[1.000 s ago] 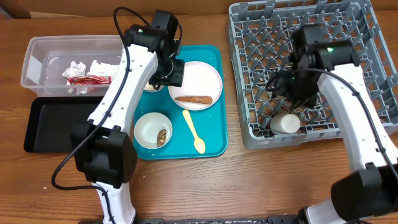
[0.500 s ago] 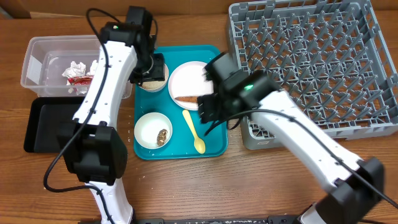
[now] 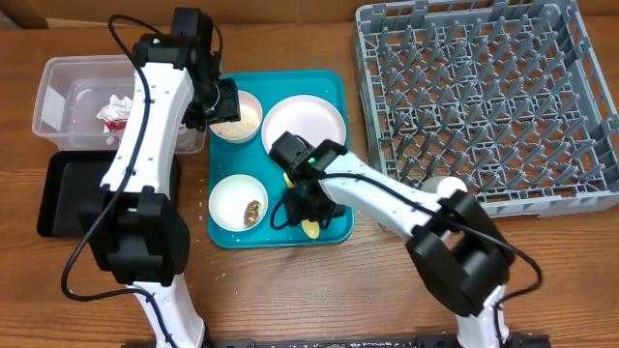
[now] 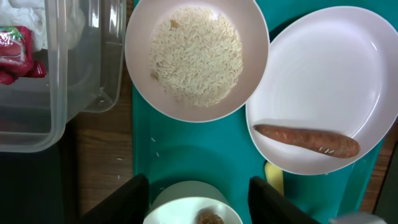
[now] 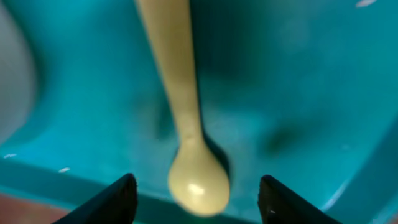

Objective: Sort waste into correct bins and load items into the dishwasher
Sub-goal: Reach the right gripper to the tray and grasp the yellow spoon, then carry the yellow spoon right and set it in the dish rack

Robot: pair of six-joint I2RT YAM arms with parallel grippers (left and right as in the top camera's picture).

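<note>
My right gripper [image 3: 302,208] [image 5: 196,193] is open low over the teal tray, its fingers either side of the yellow spoon's [image 5: 186,124] bowl end [image 3: 311,228]. My left gripper [image 3: 219,104] [image 4: 199,202] is open and empty above the left edge of the rice bowl [image 3: 242,118] [image 4: 196,56]. The orange carrot stick [image 4: 305,140] lies on the pale plate [image 3: 309,121]. A second bowl [image 3: 237,201] holds the brown lump [image 3: 253,211]. The clear tub [image 3: 58,92] holds white paper [image 3: 118,101] and the red-and-white wrapper [image 3: 111,114].
The grey dish rack [image 3: 484,97] stands at the right with a white cup [image 3: 447,186] in its front row. The black tray [image 3: 68,193] lies in front of the clear tub. The teal tray [image 3: 329,82] carries the bowls, plate and spoon.
My right arm has swung from the dish rack, leaving the cup there, over to the teal tray and down onto the spoon. My left gripper has shifted left, off the plate's edge.
</note>
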